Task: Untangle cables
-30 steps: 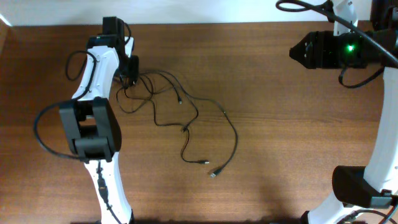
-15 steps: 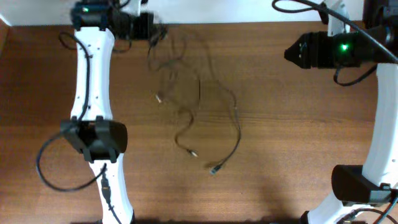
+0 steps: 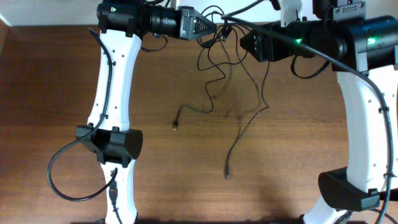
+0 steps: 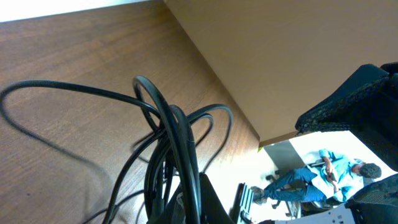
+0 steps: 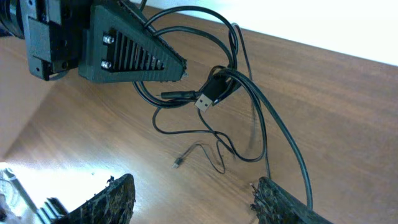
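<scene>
The cables [image 5: 219, 84] are gathered in a loose bunch raised above the wooden table [image 3: 311, 155], close to its far edge and about midway along it. In the right wrist view several loops cross at this bunch, and a dark plug with a silvery tip [image 5: 203, 101] sticks out of it toward the camera. From the bunch the strands fall toward the middle of the table. 1 strand ends in a small plug [image 3: 175, 126] left of the table's centre. A longer strand runs down to a second end [image 3: 227, 176] nearer the front edge. The left gripper [image 3: 212, 30] reaches along the far edge with its jaws pressed together on the cables, which spread out from its tip. The left wrist view shows the black loops rising straight out of that clamp. The right gripper [image 3: 245, 43] faces it from the right, just beside the bunch. Its 2 fingers [image 5: 118, 199] stand apart with nothing between them. 1 strand runs close past the right-hand finger, and whether it touches cannot be told.
</scene>
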Controlling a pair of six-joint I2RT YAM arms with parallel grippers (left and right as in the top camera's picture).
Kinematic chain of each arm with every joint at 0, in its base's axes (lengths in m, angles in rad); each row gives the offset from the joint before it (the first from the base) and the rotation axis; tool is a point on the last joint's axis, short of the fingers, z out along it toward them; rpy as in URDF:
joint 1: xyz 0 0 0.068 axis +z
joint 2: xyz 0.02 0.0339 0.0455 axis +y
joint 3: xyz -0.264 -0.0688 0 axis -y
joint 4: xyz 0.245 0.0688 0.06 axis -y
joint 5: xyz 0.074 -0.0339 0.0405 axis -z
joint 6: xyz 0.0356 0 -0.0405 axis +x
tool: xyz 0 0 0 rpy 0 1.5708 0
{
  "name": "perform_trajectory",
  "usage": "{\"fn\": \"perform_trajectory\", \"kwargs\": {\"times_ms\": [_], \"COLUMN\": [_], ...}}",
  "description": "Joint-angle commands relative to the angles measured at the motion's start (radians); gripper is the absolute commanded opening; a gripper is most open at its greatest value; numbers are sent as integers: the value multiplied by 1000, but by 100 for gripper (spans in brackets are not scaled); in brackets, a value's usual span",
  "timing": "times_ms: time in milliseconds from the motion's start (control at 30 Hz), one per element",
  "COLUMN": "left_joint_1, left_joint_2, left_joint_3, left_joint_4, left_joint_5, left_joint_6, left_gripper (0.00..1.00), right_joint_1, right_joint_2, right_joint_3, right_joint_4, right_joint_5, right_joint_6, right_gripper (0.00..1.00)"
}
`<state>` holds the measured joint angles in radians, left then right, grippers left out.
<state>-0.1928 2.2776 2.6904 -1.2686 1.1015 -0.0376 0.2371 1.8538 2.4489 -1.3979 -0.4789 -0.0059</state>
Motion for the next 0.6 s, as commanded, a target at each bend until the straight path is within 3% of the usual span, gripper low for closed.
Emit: {"fn": "perform_trajectory", "kwargs": {"times_ms": [0, 200, 333, 567], "left_joint_1": [-37, -82, -77, -78], "left_joint_2": [-8, -8, -8, -8], "left_joint_3": [10, 10, 10, 10], "left_joint_4": [-9, -32, -34, -34], "left_joint_5": [42, 74, 115, 200], "left_joint_6": [27, 27, 27, 26], "left_gripper": [0, 0, 0, 0], "right_joint_1": [21, 21, 17, 14], "right_joint_2": [12, 22, 45, 76], "right_joint_3": [-3, -3, -4, -4], "right_joint_4": [3, -13, -121, -119], "right_joint_5": [20, 92, 133, 168], "right_joint_6": [-149, -359, -570, -672], "right_gripper": [63, 63, 63, 61]}}
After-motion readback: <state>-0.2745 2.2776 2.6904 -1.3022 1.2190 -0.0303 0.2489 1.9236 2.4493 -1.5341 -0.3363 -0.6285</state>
